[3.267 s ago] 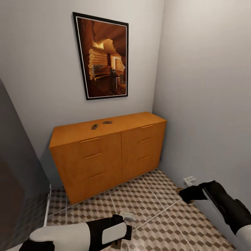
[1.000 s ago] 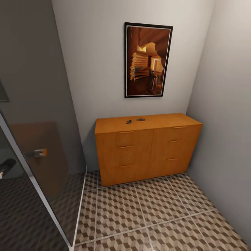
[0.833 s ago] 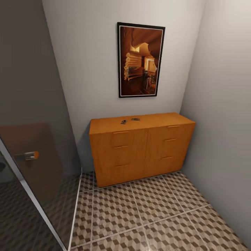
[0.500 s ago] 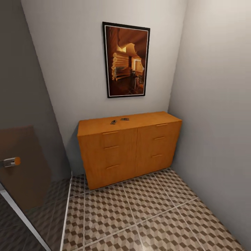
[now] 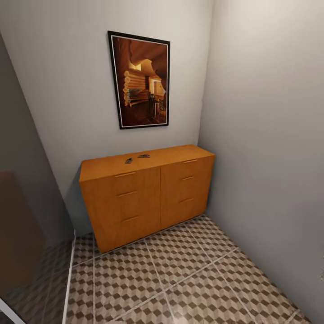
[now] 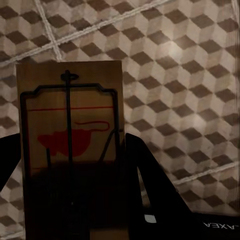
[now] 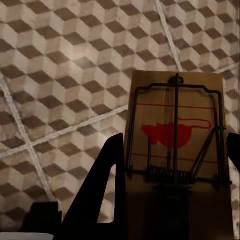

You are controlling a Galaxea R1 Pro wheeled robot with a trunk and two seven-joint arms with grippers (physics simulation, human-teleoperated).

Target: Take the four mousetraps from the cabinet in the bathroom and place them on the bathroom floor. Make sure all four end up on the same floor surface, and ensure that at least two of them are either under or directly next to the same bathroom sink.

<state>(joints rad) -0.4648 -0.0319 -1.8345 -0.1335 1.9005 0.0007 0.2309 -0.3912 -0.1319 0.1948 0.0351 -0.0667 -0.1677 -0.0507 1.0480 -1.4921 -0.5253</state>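
Two mousetraps lie on the flat top of the orange-brown cabinet (image 5: 144,198), one (image 5: 128,160) just left of the other (image 5: 144,156). In the left wrist view my left gripper (image 6: 70,150) is shut on a tan mousetrap (image 6: 70,110) with a red mouse print, held over the cube-patterned bathroom floor (image 6: 190,75). In the right wrist view my right gripper (image 7: 176,142) is shut on another such mousetrap (image 7: 175,120), above the same tiles (image 7: 60,60). The sink is out of view.
The cabinet stands in a corner between a back wall with a framed picture (image 5: 140,81) and a grey side wall (image 5: 270,135). A glass shower partition (image 5: 22,216) borders the left. Open tiled floor (image 5: 180,270) lies before the cabinet.
The head camera has swung right over the last second, so the cabinet sits further left in the picture. The two traps on its top lie as before.
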